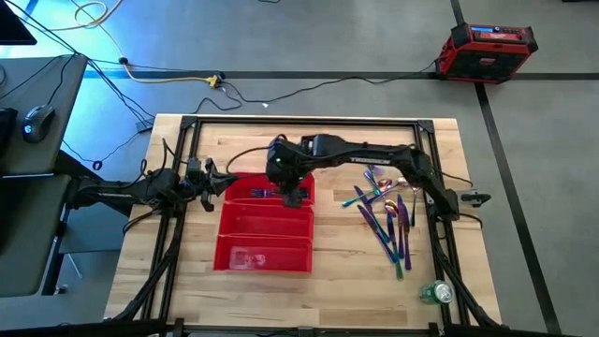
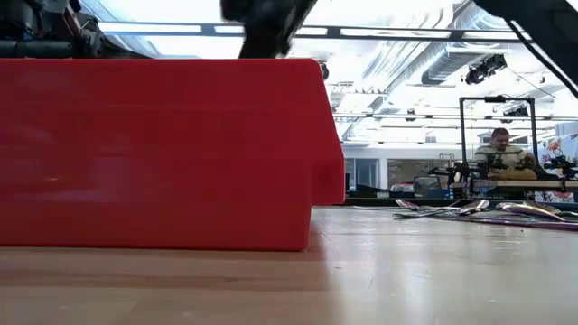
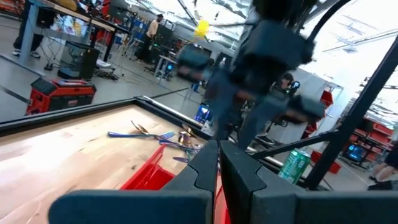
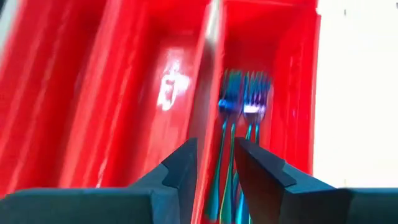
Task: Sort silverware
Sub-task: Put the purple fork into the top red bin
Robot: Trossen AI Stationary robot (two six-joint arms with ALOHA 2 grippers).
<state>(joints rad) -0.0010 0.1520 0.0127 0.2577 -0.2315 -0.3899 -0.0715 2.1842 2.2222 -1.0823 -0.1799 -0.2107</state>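
Silverware (image 1: pixel 384 211) lies mostly loose on the table (image 1: pixel 346 281) right of the red tray (image 1: pixel 264 255), while several blue forks (image 4: pixel 242 99) rest in its far compartment beneath the right gripper (image 1: pixel 292 194). Its fingers stand parted over the handles, so a clean release probably means lifting straight up. The left gripper (image 1: pixel 213 178), fingers closed, waits beside the tray.

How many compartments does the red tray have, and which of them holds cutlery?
3, side by side in the red tray. The far one, under the right hand, holds forks. The middle and near ones look empty; one wall hides part of them.
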